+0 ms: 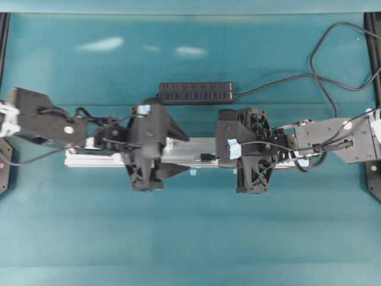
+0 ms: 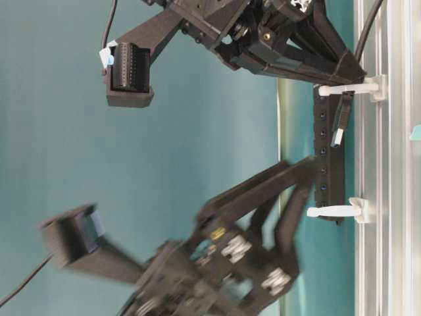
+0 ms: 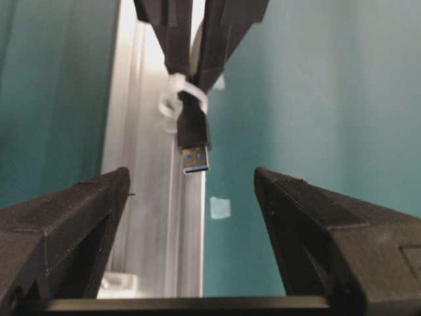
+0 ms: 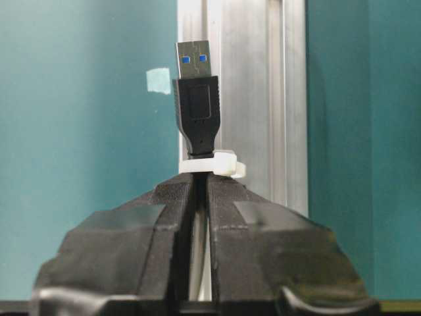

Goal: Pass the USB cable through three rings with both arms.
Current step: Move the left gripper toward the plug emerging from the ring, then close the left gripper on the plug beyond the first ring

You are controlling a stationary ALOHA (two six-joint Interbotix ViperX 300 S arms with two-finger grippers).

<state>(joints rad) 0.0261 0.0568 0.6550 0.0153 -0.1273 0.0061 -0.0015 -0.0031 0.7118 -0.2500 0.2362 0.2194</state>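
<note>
right gripper (image 4: 197, 187) clamps usb cable (image 4: 195, 108); left gripper (image 3: 191, 197) gapes over teal table (image 1: 190, 238).

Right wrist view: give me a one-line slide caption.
Right tool, shut on the USB cable, has poked the plug through a white ring on the aluminium rail.
</note>
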